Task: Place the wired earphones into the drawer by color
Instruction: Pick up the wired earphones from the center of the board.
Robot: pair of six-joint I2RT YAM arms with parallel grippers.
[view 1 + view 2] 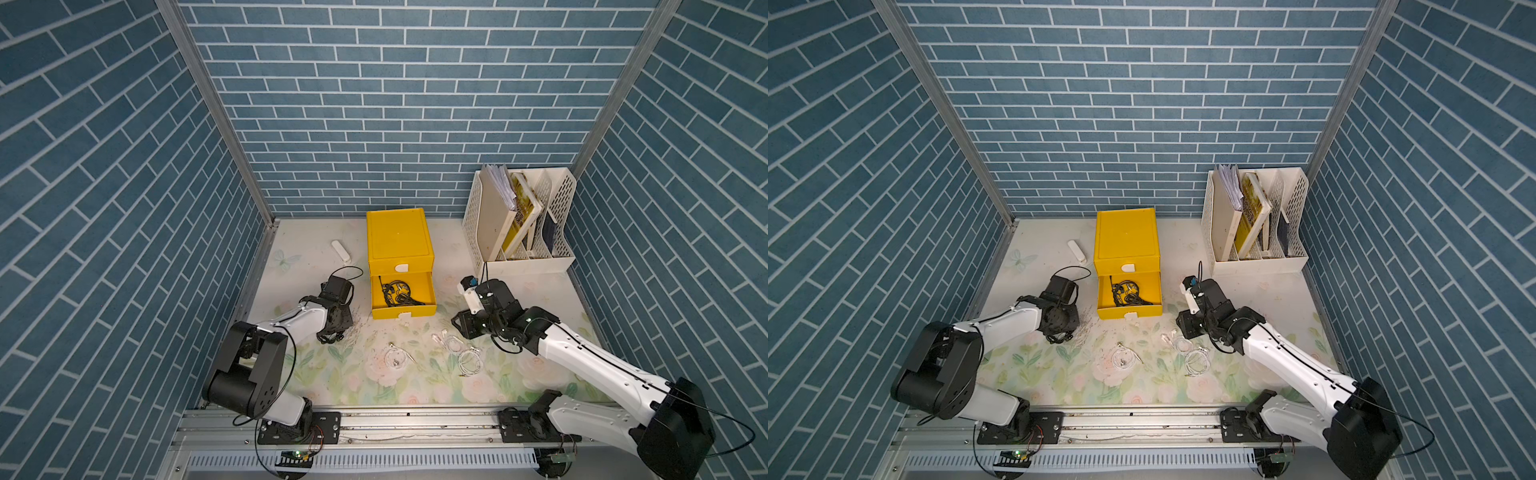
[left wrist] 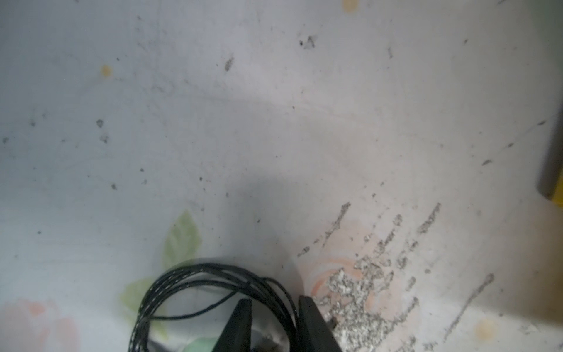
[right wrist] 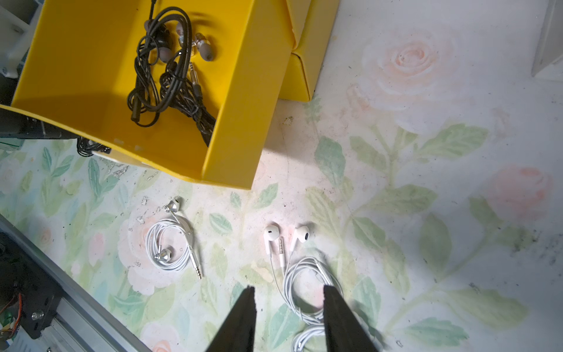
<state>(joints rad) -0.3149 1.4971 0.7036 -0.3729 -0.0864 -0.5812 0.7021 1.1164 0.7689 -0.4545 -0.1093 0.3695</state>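
Your left gripper point(image 2: 274, 301): black earphones point(image 2: 207, 269) strands between narrow-set jaws, pinch unclear, likely bound for the drawer point(image 3: 243, 91) with the other blacks. Right gripper point(image 3: 289, 289): jaws apart, white earphones point(image 3: 291, 286) between them, staged for a pick.

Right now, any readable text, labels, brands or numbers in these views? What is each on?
None legible in any view.
Yellow drawer unit: no label or writing seen.
Book covers in the white file rack: any print is too small to read.
White earphones: no marking visible.
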